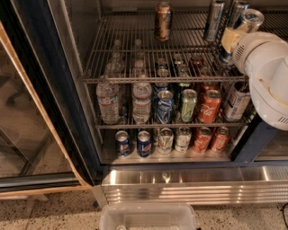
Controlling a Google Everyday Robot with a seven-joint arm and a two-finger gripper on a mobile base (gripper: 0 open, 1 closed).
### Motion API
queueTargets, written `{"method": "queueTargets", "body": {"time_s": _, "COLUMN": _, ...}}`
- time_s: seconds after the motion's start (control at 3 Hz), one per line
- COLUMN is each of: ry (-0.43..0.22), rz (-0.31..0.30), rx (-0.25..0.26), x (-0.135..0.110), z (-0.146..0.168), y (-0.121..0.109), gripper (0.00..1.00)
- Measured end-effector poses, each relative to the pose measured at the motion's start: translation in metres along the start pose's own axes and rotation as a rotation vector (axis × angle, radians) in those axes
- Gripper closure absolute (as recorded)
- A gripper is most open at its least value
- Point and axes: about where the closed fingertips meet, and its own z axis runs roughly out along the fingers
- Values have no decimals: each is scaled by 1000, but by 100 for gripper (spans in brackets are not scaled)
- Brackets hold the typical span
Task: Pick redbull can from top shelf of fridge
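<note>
The fridge [67,112] stands open, with its top shelf [135,49] a grey wire rack. Two slim silver-and-blue redbull cans [214,20] [236,10] stand upright at the shelf's back right. A third redbull can [249,18] leans tilted at the far right, its silver top showing. My gripper [231,40], at the end of my white arm [267,76], is shut around the middle of this tilted can, and a pale finger [228,38] covers its body. A wider brown-gold can [163,20] stands at the back middle of the shelf.
The lower racks hold water bottles [108,101] and several soda cans [209,105]. The glass door [27,117] stands open at the left. A ribbed steel base panel [193,188] runs below, and a clear plastic bin [148,218] sits on the floor in front.
</note>
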Motion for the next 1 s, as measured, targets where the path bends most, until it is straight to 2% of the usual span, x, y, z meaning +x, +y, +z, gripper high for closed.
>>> {"method": "queueTargets", "body": {"time_s": 0.33, "ry": 16, "rz": -9, "rx": 7, "x": 1, "z": -4, "y": 5, "gripper": 100}}
{"method": "queueTargets", "body": {"time_s": 1.0, "ry": 49, "rz": 49, "rx": 34, "x": -3, "z": -56, "y": 15, "gripper": 100}}
